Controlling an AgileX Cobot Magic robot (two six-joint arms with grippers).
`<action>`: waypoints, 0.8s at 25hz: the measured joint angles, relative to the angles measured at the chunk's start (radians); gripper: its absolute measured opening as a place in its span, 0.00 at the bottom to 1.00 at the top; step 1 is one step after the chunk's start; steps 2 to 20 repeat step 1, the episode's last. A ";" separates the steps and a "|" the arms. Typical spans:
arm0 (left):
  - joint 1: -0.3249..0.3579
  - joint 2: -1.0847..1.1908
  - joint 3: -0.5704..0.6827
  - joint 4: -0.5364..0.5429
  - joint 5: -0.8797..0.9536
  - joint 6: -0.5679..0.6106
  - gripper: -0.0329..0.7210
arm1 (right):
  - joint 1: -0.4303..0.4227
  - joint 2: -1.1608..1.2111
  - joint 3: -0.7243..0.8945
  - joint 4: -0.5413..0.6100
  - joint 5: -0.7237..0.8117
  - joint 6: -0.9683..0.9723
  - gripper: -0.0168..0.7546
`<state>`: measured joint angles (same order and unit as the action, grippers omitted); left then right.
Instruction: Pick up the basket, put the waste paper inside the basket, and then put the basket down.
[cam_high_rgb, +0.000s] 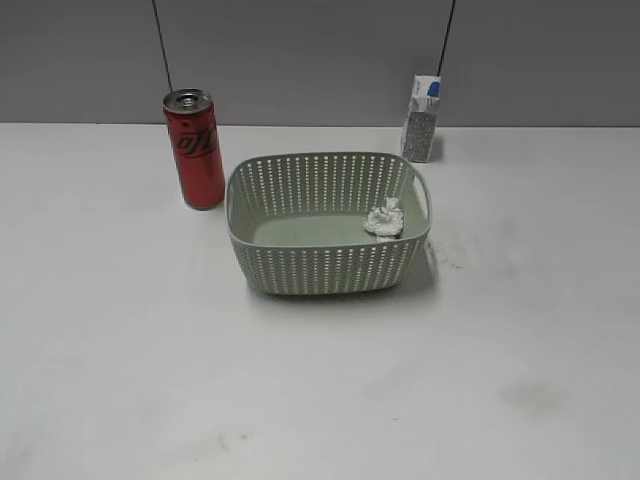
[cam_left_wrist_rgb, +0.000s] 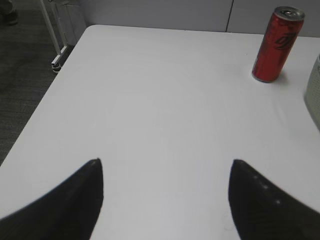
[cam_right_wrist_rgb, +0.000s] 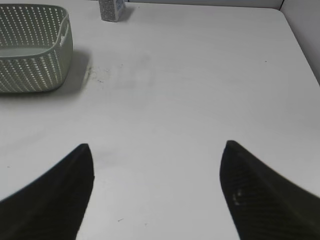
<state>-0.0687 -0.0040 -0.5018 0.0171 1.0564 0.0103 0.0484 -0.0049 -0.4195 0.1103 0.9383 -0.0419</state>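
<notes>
You have the basket (cam_high_rgb: 329, 225) resting flat on the counter (cam_high_rgb: 320, 380), between the red can (cam_high_rgb: 195, 148) and the white-and-blue carton (cam_high_rgb: 421, 118), near both but touching neither. The waste paper (cam_high_rgb: 385, 219) lies inside it, against the right-hand wall, so by the look of it the task is finished or nearly so: paper in, basket set down.

Both arms sit well back from the work. Your left hand (cam_left_wrist_rgb: 165, 172) hovers over bare counter with its fingers spread apart and nothing between them; the can stands far ahead of it, to its right. Your right hand (cam_right_wrist_rgb: 156, 155) is likewise spread and empty, with the basket well off to its upper left.
</notes>
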 joint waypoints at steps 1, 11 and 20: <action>0.000 0.000 0.000 0.000 0.000 0.000 0.83 | 0.000 0.000 0.000 0.000 0.000 0.000 0.79; 0.000 0.000 0.000 0.000 0.000 0.000 0.83 | 0.000 0.000 0.000 0.000 0.000 0.000 0.79; 0.000 0.000 0.000 0.000 0.000 0.000 0.83 | 0.000 0.000 0.000 0.000 0.000 0.000 0.79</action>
